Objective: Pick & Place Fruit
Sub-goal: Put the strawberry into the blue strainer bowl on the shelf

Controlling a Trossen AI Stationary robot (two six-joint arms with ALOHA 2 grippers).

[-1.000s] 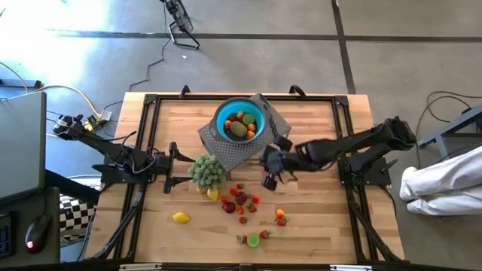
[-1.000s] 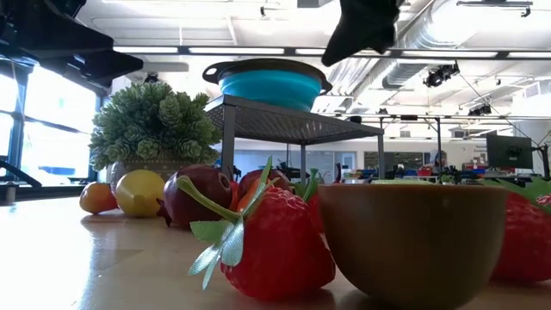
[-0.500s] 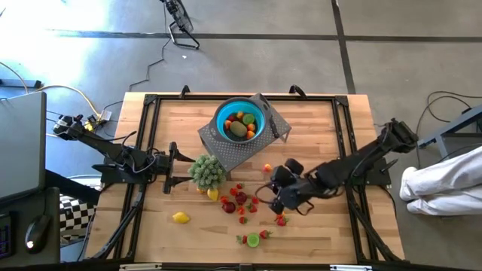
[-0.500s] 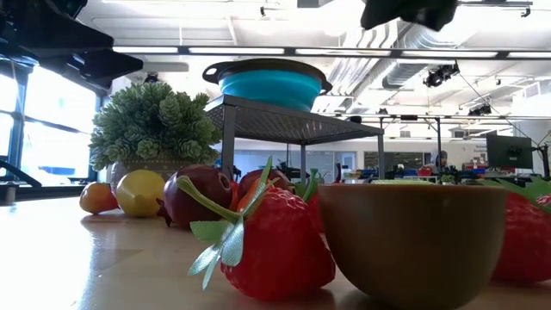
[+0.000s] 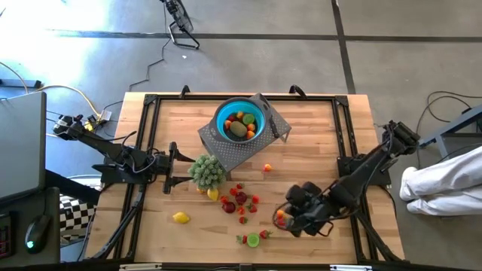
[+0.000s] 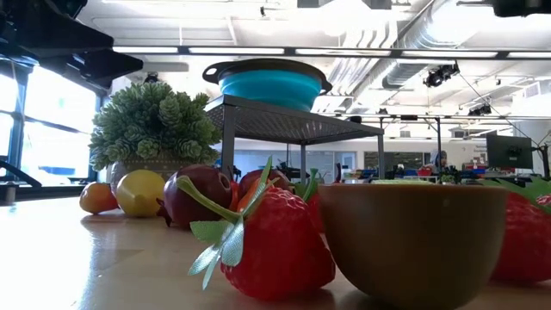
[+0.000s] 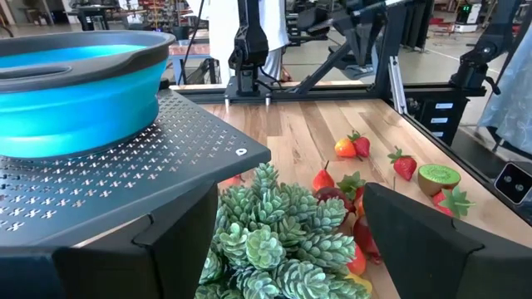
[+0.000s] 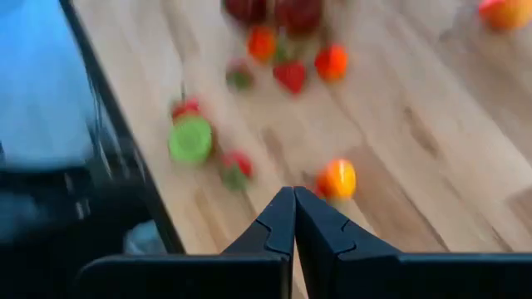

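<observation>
1. Several fruit pieces (image 5: 239,197) lie scattered on the wooden table (image 5: 316,135), centre and lower centre of the high view. More sit inside the blue bowl (image 5: 239,120), which rests on a dark perforated stand (image 5: 226,154) at upper centre. A green plant (image 5: 206,171) stands just beside the stand. Right gripper (image 5: 288,218) is at lower right, over an orange piece; fingers pressed together, nothing held. Left gripper (image 5: 172,167) waits at centre left, beside the plant.
2. Low view: a strawberry (image 6: 271,245) and a brown halved fruit (image 6: 411,237) fill the foreground and block most of the table. Lemon (image 6: 140,192) and dark red fruit (image 6: 202,194) sit farther back, with the plant, stand and bowl behind. Left gripper can be made out at upper left here.
3. Left wrist view: fingers (image 7: 424,241) spread apart, empty; plant between them, bowl at upper left.
4. Right wrist view: closed fingertips meet just beside an orange fruit (image 8: 338,178); a lime-green slice (image 8: 190,139) lies left of centre.
</observation>
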